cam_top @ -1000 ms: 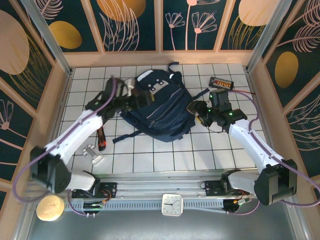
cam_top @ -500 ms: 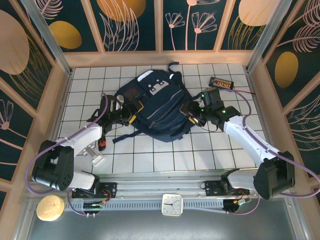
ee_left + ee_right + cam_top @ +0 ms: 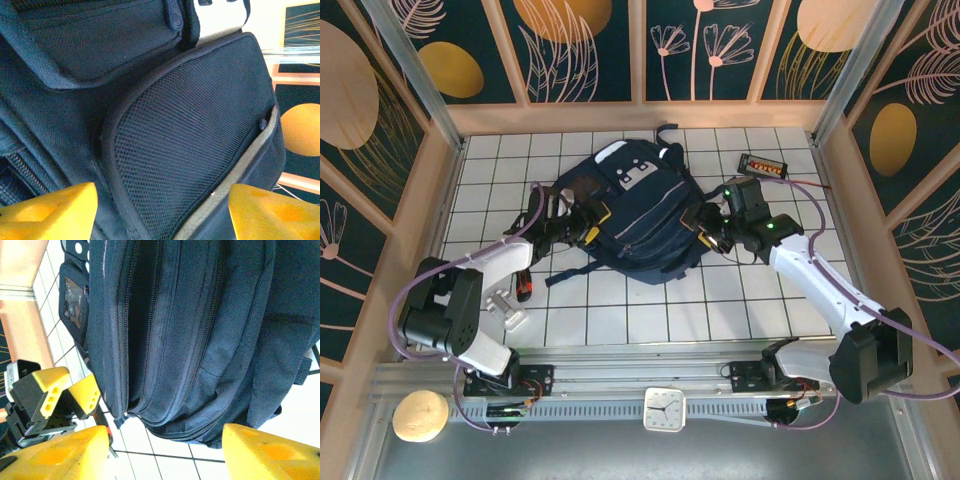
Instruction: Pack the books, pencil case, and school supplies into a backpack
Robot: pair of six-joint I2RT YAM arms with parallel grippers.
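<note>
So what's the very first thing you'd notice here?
The big navy backpack lying in the middle of the white tiled table jumps out first. The left gripper is at its left edge and the right gripper at its right edge, both with bright yellow fingers spread apart. A small black box with orange lights sits behind on the right.

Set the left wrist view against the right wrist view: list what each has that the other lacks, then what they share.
Left wrist, not right wrist: the black mesh side pocket and a white patch above it. Right wrist, not left wrist: white table tiles and the left pincer on the bag's far side. Shared: the navy backpack close ahead, between the yellow fingers of that wrist's own open pincer.
</note>
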